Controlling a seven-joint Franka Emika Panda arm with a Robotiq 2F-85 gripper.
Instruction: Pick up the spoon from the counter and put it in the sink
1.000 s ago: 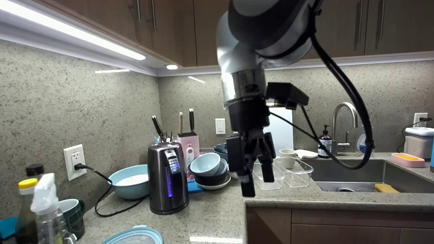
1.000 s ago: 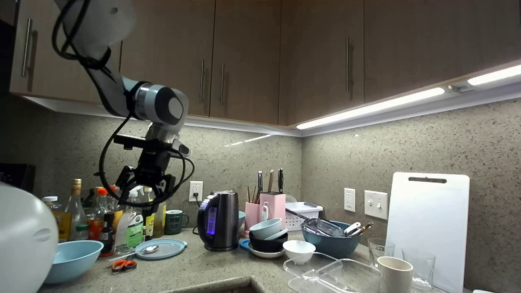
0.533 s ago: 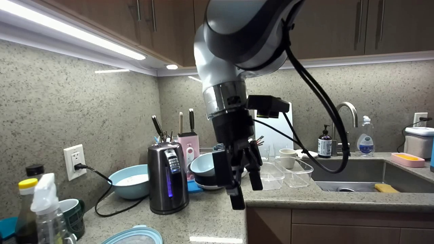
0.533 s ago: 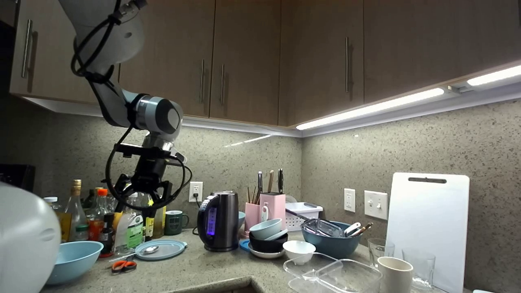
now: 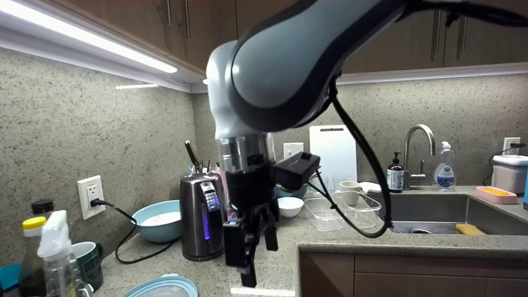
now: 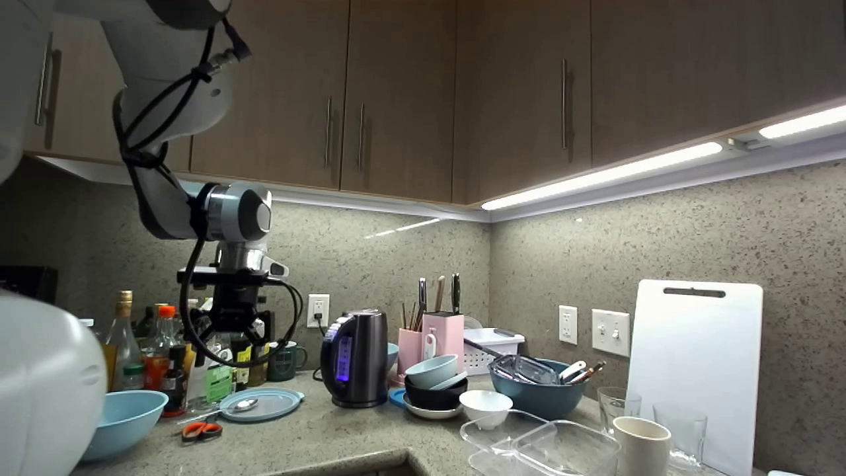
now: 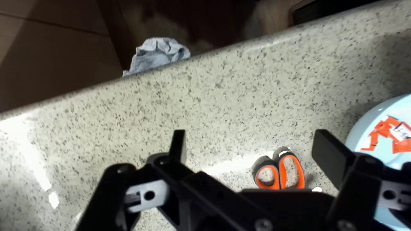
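Lower and more upright than in the earlier frame, the tool (image 7: 252,149) has come down and across over the bench (image 6: 330,430); the spoon (image 6: 243,405) has not stirred. It rests with its scoop on the lid (image 6: 284,402), its handle running off over the bench toward the blue bowl (image 7: 358,128). The scissors (image 7: 280,175) lie just beside that handle, on the edge side; their blades reach toward it, but whether they touch I cannot tell.

From the tool, the spoon lies below and, as I judge it, toward the wall (image 6: 370,264): the wrist view shows scissors and bare bench out to the edge, but no spoon I can make out, so it is probably masked by the tool itself. Its long axis seems to run roughly with the bench edge, and the fingers (image 7: 177,144) part along much the same line; closing across the handle would likely want a turn of the wrist first.

Released, the tool has its fingers wide apart and holds nothing. It points nearly straight down, the arm (image 5: 280,78) reaching in from above. In an exterior view the sink (image 5: 437,208) is well apart, and the carry there is all to come.
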